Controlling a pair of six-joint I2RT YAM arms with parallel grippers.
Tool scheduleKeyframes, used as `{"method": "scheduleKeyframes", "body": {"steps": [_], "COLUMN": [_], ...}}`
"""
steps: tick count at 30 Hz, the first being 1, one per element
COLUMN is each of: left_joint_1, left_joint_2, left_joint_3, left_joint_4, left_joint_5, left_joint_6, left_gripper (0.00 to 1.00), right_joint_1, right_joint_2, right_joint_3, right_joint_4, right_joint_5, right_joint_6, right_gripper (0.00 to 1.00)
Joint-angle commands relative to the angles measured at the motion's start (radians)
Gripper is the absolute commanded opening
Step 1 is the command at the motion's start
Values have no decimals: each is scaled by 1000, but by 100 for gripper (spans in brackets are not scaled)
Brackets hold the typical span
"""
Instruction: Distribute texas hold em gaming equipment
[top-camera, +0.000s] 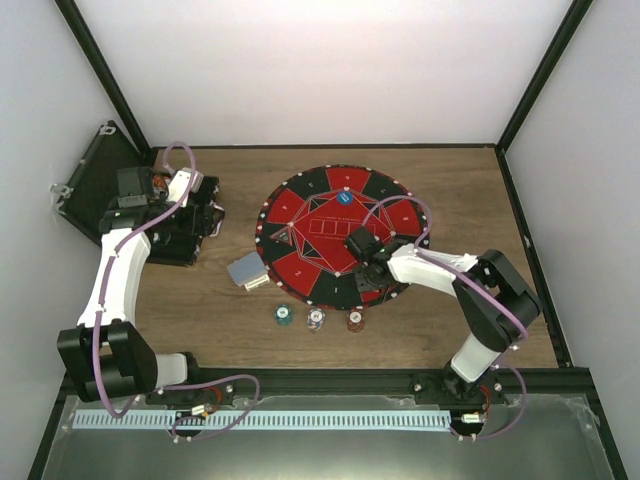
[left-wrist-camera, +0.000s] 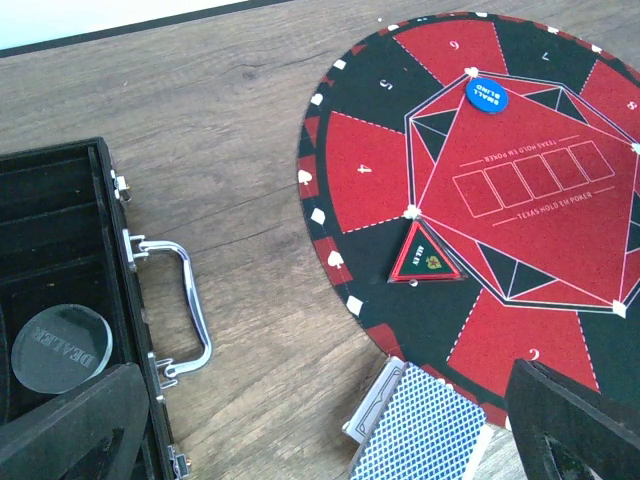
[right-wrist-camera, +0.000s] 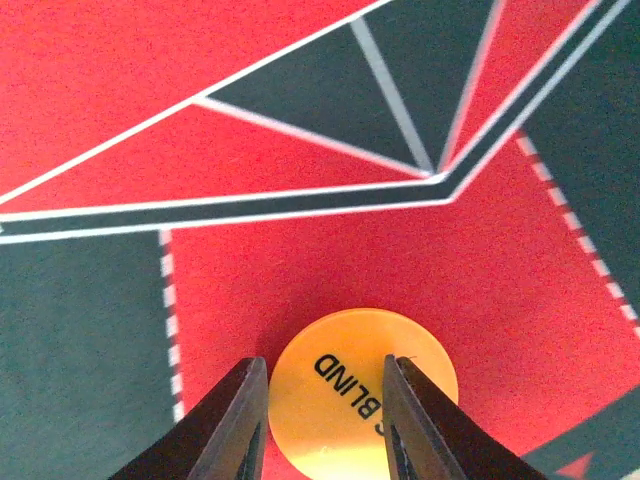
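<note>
A deck of blue-backed playing cards (top-camera: 245, 271) lies on the table by the mat's left edge, also in the left wrist view (left-wrist-camera: 425, 432). Three small stacks of poker chips (top-camera: 317, 320) sit in a row in front of the mat. My left gripper (left-wrist-camera: 320, 400) is open and empty, hovering between the case and the deck. My right gripper (right-wrist-camera: 325, 400) is low over the mat's near right part (top-camera: 372, 268), fingers apart, over an orange "BLIND" disc (right-wrist-camera: 340, 385) that lies flat on a red field. A blue "SMALL BLIND" disc (left-wrist-camera: 487, 96) lies on the mat.
The round red-and-black mat (top-camera: 300, 200) fills the table's middle, with a small triangular marker (left-wrist-camera: 427, 258) on it. The open black case (left-wrist-camera: 60, 260) stands at the left with a clear "DEALER" disc (left-wrist-camera: 60, 348) inside and a metal handle (left-wrist-camera: 185, 300).
</note>
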Motion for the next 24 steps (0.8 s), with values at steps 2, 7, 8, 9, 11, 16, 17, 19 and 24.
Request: {"method": "scheduleKeyframes", "body": {"steps": [2, 7, 8, 9, 11, 16, 17, 19, 24], "left_joint_1": [5, 7, 6, 7, 6, 8, 9, 13, 27], "left_joint_2": [-10, -6, -7, -7, -7, -9, -9, -9, 3], "left_joint_3": [36, 36, 36, 35, 35, 44, 46, 51, 73], "left_joint_4": [-2, -3, -3, -3, -6, -27, -32, -39, -52], "left_joint_5": [3, 3, 3, 3, 3, -9, -11, -15, -26], "left_joint_6": [4, 5, 5, 2, 2, 2, 4, 4, -3], "left_gripper": [100, 100, 100, 100, 100, 100, 100, 100, 100], "right_joint_1": [-77, -95, -94, -93, -80, 51, 81, 155, 309], "right_joint_2": [34, 35, 27, 19, -11, -63, -63, -55, 25], "right_joint_3": [-5, 36, 48, 62, 101, 248, 287, 338, 450], "right_joint_4": [-24, -33, -39, -52, -80, -151, -162, -172, -165], "right_joint_5": [66, 76, 76, 79, 86, 55, 38, 15, -81], "right_joint_6": [-10, -27, -29, -32, -40, -49, -48, -46, -54], "right_gripper": [34, 33, 33, 33, 35, 47, 50, 58, 75]}}
